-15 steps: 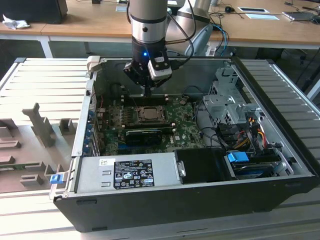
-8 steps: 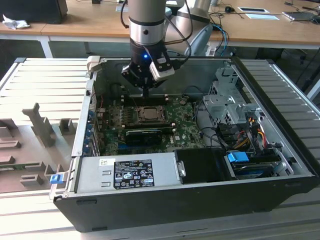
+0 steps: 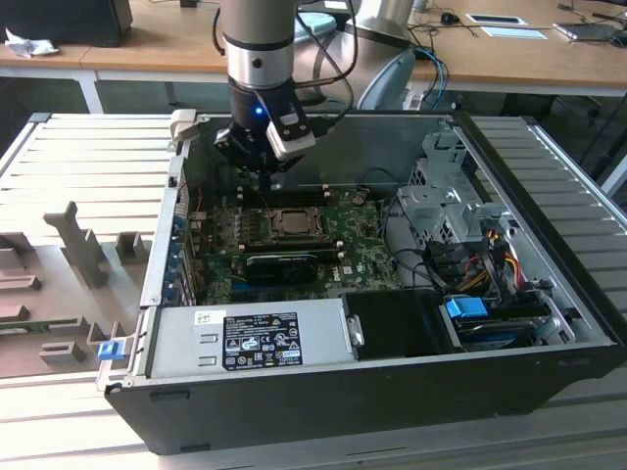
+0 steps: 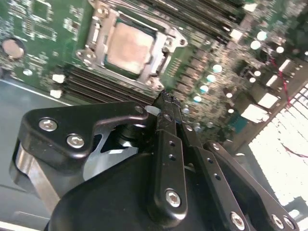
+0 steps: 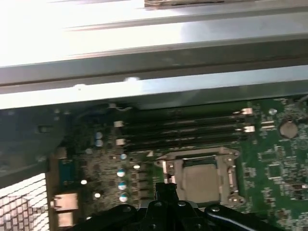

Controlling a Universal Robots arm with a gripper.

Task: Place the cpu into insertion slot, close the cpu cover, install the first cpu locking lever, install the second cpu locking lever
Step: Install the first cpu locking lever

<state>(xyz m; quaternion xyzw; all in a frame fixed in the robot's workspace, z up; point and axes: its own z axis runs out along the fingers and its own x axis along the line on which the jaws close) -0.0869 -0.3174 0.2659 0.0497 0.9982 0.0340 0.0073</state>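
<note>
The cpu (image 3: 292, 223) (image 4: 127, 45) (image 5: 202, 182), a pale square chip, lies flat in the insertion slot (image 3: 270, 231) on the green board. The silvery cpu cover (image 4: 98, 30) (image 5: 198, 155) lies down as a frame around the chip's top. My gripper (image 3: 272, 180) (image 4: 165, 97) (image 5: 163, 188) hangs above the board. It is a short way off the socket's edge, over the long black memory slots (image 3: 284, 196) (image 5: 183, 132). Its black fingers (image 4: 168, 159) meet at the tips with nothing between them. It touches neither the chip nor the cover.
The board sits deep in an open black computer case (image 3: 294, 401). A long black card (image 3: 284, 262) lies just in front of the socket. A power supply (image 3: 245, 338) is at the front, a metal drive cage (image 3: 441, 201) and cables (image 3: 480, 264) on the exterior view's right.
</note>
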